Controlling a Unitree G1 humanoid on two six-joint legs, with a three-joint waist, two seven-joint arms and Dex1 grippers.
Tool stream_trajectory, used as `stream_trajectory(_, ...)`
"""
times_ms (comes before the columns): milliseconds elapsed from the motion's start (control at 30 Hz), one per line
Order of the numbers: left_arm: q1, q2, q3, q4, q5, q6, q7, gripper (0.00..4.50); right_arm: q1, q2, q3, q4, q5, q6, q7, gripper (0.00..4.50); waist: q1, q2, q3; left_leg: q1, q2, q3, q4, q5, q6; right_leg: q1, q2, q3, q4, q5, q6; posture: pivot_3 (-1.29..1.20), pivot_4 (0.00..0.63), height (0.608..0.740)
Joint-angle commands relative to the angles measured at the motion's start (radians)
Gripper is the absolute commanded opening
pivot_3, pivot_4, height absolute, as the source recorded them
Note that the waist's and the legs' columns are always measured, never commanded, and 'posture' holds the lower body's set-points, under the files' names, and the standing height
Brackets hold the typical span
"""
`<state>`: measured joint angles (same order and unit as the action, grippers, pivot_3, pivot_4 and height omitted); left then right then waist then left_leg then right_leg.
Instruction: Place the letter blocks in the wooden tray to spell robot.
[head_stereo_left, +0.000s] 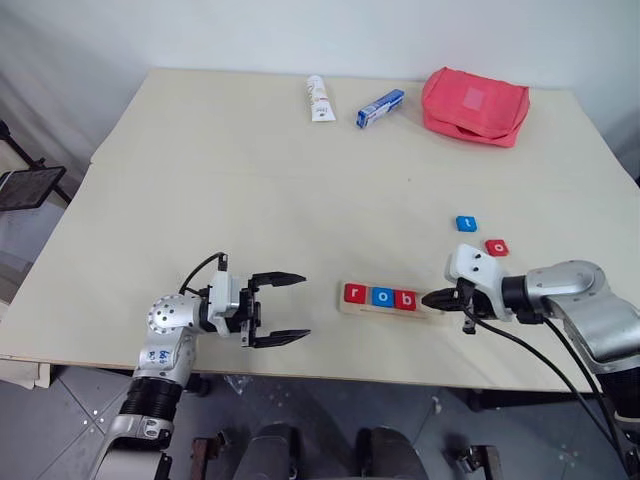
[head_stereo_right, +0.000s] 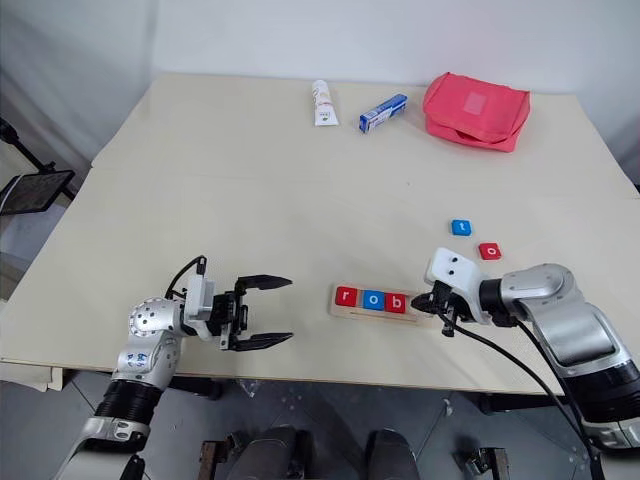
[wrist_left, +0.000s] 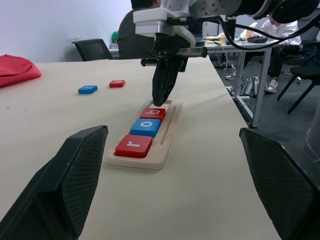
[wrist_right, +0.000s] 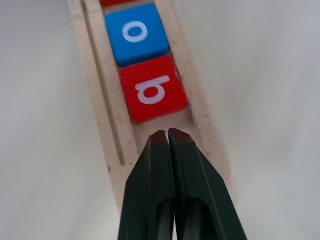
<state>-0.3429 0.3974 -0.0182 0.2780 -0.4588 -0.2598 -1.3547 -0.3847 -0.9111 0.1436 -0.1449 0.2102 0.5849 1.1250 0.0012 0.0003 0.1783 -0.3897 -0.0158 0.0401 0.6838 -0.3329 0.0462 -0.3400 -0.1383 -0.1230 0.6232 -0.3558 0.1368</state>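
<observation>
Resting in the tray (head_stereo_left: 392, 310): tiles r, o, b (wrist_right: 152, 89). Right gripper (wrist_right: 166, 136), fingers pressed together and empty, sits just behind b; a nudge could shift the row. Left gripper (head_stereo_left: 278, 308) spread, idle. Blue t (head_stereo_left: 466, 223) and red o (head_stereo_left: 496, 246) remain on the table.

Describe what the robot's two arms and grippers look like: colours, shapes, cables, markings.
Both arms are silver-grey metal with rounded joints and black ribbed sections. The left gripper has two black, tapering fingers on a white and black mount, with a black cable looping over the wrist. The right gripper has black pointed fingers under a white housing with two dark dots; black cables trail from it.
</observation>
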Motion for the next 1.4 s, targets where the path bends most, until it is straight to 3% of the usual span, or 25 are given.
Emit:
stream_trajectory(33,0.015,0.012,0.01,-0.039,-0.01,0.004,-0.001,4.5,-0.016,0.016,0.005,0.004,-0.004,-0.027,-0.003,0.04,0.0,0.0,0.0,0.0,0.0,0.0,0.0,0.0,0.0,0.0,0.0,0.0,0.0,0.0,0.0,0.0,0.15,0.74)
stream_trajectory(633,0.028,0.021,0.014,-0.064,-0.007,0.014,0.017,4.5,-0.053,0.085,0.037,0.022,-0.006,-0.026,-0.031,0.04,-0.001,0.0,0.0,0.0,0.0,0.0,0.0,0.0,0.0,0.0,0.0,0.0,0.0,0.0,0.0,0.0,0.15,0.74)
stream_trajectory(800,0.017,0.017,0.012,-0.048,-0.007,0.01,0.007,4.5,-0.019,0.043,-0.014,-0.034,0.019,0.001,-0.028,0.04,0.001,0.0,0.0,0.0,0.0,0.0,0.0,0.0,0.0,0.0,0.0,0.0,0.0,0.0,0.0,0.0,0.15,0.74)
stream_trajectory(933,0.011,0.02,0.019,-0.031,-0.012,0.008,-0.004,4.5,0.007,0.026,-0.103,-0.095,0.063,0.05,-0.058,0.04,0.002,0.0,0.0,0.0,0.0,0.0,0.0,0.0,0.0,0.0,0.0,0.0,0.0,0.0,0.0,0.0,0.15,0.74)
stream_trajectory(1033,-0.01,0.03,0.033,0.032,-0.01,-0.009,-0.03,4.5,0.117,0.035,-0.32,-0.181,0.112,0.11,-0.149,0.04,0.015,0.0,0.0,0.0,0.0,-0.001,0.0,0.0,0.0,0.0,0.0,-0.001,0.0,0.0,0.0,0.0,0.15,0.74)
stream_trajectory(1133,-0.028,0.028,0.037,0.073,-0.007,-0.023,-0.045,4.5,0.216,0.059,-0.448,-0.213,0.138,0.12,-0.205,0.04,0.023,0.0,0.0,0.0,-0.001,-0.001,-0.001,0.0,0.0,0.0,-0.001,-0.001,0.001,0.0,0.0,0.0,0.15,0.74)
stream_trajectory(1233,-0.044,0.023,0.039,0.101,-0.006,-0.033,-0.057,4.5,0.313,0.066,-0.525,-0.209,0.138,0.106,-0.236,0.61,0.025,0.0,0.0,0.0,-0.001,-0.001,-0.001,0.0,0.0,0.001,-0.001,-0.001,0.0,0.0,0.0,0.0,0.15,0.74)
stream_trajectory(1400,-0.064,0.018,0.045,0.144,-0.011,-0.043,-0.085,4.5,0.421,0.118,-0.635,-0.168,0.132,0.043,-0.314,2.31,0.022,0.0,0.0,0.0,-0.002,-0.001,-0.001,0.0,0.0,0.001,-0.001,-0.001,0.001,0.0,0.0,0.0,0.15,0.74)
